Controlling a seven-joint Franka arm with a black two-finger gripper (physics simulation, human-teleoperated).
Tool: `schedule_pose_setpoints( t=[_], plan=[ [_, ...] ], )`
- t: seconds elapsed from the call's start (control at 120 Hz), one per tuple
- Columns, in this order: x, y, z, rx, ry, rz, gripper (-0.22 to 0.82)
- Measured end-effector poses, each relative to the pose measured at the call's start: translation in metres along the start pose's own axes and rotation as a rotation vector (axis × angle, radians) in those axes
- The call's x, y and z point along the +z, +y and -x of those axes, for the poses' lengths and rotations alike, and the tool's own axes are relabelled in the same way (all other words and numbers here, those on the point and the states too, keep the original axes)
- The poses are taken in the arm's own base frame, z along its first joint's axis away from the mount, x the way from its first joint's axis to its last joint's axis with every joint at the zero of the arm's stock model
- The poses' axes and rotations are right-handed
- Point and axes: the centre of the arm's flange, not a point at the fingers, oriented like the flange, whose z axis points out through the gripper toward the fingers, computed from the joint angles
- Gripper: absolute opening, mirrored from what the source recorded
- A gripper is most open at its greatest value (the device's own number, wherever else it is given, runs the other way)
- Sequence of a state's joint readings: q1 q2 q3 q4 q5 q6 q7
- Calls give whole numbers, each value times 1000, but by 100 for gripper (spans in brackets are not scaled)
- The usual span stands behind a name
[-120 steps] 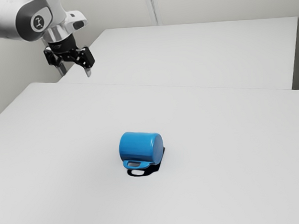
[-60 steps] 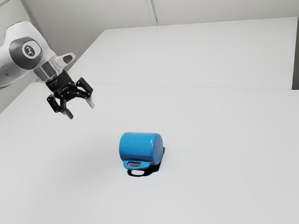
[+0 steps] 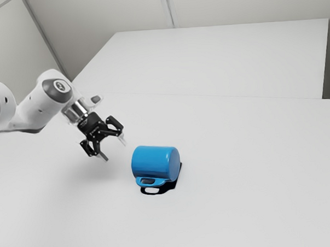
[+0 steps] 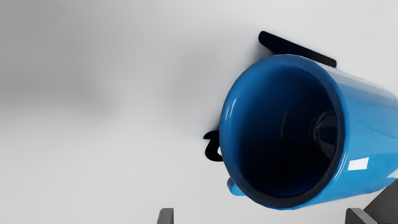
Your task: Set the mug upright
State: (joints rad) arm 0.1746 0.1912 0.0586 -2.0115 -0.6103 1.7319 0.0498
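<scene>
1. My pincer (image 3: 113, 149) is lower and much nearer the mug (image 3: 156, 162) than it is 1.0 s ago, when it hangs high and well off toward the exterior view's left.
2. The mug itself lies just as it does in the 2 earlier pictures: on its side on the table (image 3: 244, 185), base toward the exterior view's right, handle (image 3: 151, 182) low on the side nearer that camera.
3. My 2 fingers stand wide apart, and I have hold of nothing. In the exterior view there is a gap between my tips and the mug.
4. The wrist view looks into the mug's open mouth (image 4: 279, 133), so I judge I am coming in from the rim end.
5. For the task, this means I am approaching while the mug is not yet upright. I think I need to line up my 2 fingers on the rim or wall, close, then lift and turn the mouth upward.
6. The round wall could roll, or the rim slip, if I nudge it off-centre.
</scene>
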Motion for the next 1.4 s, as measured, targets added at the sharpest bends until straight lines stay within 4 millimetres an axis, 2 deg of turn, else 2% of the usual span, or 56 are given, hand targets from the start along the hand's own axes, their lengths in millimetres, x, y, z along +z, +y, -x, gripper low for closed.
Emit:
schedule_pose_setpoints(
  t=[0.175, 0.408, 0.733, 0.958, 1.0, 1.108, 1.167, 1.25, 1.4],
  plan=[
    [6, 5, -9, 48, 27, 111, 60],
    [28, 2, -24, 85, 27, 240, 60],
    [66, 5, -24, 97, 5, 402, 60],
    [74, 19, -23, 124, 8, 474, 60],
    [75, 20, -23, 131, 7, 476, 54],
    [79, 25, -20, 161, -5, 445, 24],
    [80, 25, -20, 173, -7, 435, 12],
    [79, 27, -20, 186, -6, 424, 4],
    [71, 36, -20, 219, 10, 415, -2]
  ],
)
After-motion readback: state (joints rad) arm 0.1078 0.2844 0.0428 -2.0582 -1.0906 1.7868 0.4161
